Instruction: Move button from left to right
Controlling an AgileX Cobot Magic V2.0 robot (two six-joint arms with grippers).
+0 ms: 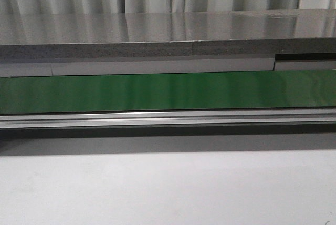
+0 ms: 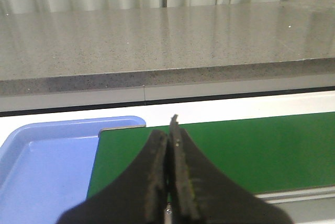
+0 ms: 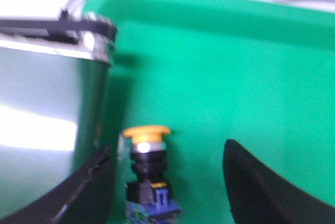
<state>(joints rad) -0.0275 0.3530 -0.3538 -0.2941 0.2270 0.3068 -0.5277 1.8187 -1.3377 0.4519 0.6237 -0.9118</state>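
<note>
The button (image 3: 147, 153), with a yellow-orange head, a grey collar and a black body with a blue end, lies in a green tray (image 3: 235, 67) in the right wrist view. My right gripper (image 3: 168, 148) is open, with the button between its fingers and nearer the one beside the belt end. Neither finger visibly touches it. My left gripper (image 2: 168, 130) is shut and empty above the green belt (image 2: 261, 145). Neither gripper nor the button shows in the front view.
A blue tray (image 2: 47, 166) lies at the end of the green belt in the left wrist view. The front view shows the green belt (image 1: 168, 91), its aluminium rail (image 1: 168, 118) and a grey stone counter (image 1: 157, 30) behind it. The belt's metal end roller (image 3: 57, 93) adjoins the green tray.
</note>
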